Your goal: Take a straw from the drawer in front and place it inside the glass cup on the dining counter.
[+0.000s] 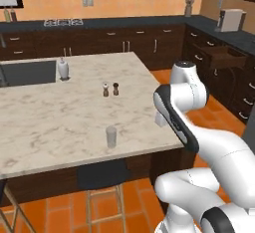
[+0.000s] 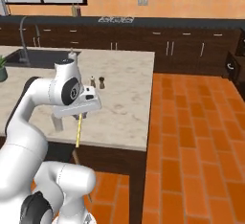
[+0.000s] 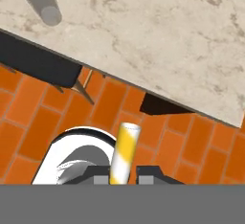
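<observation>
A kitchen with an orange brick floor [image 2: 191, 137] and dark cabinets surrounds the dining counter [image 1: 60, 122], a marble worktop. The glass cup [image 1: 111, 137] stands upright near the worktop's front edge, well apart from two small shakers [image 1: 110, 89] at its middle. A stool [image 1: 102, 174] sits beneath that edge. On the far right, the drawer [image 1: 221, 58] stands pulled open. The arm bends up from the base, elbow raised, with the wrist turned down beside the worktop's near edge. The end effector [image 2: 80, 117] is clamped on the straw [image 2: 79, 131], which hangs straight down below it in the right base view; the hand view shows the straw [image 3: 123, 153] rising between the fingertips [image 3: 98, 177] over the floor.
</observation>
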Controlling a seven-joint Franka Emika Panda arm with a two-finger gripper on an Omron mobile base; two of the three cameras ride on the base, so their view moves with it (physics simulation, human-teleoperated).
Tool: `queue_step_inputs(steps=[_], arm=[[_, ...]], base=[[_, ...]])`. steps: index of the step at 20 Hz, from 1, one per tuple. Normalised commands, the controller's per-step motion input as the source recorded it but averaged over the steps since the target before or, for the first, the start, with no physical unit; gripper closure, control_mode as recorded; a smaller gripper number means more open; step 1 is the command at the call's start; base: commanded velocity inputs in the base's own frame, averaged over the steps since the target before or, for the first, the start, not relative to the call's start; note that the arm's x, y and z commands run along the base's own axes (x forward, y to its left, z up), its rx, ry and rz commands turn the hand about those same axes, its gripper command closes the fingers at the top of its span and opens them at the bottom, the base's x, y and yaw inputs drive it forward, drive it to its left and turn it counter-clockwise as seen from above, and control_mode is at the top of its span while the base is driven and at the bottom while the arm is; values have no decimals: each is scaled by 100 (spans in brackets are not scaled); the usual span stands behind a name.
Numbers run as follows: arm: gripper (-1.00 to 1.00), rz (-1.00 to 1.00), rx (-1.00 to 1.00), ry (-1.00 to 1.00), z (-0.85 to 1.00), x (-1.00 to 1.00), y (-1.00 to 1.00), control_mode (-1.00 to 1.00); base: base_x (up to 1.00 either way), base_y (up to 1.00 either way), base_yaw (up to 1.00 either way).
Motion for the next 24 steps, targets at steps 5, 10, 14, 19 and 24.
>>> queue_step_inputs(steps=[5, 10, 14, 19, 24], arm=[[100, 0, 0, 0, 0, 0, 0, 100], [100, 0, 0, 0, 0, 0, 0, 100], [100, 0, 0, 0, 0, 0, 0, 100], [100, 0, 0, 0, 0, 0, 0, 100], [100, 4, 14, -15, 87, -18, 4, -100]], base=[[59, 44, -4], [62, 59, -4], [62, 62, -7], [17, 48, -1], [0, 0, 0]])
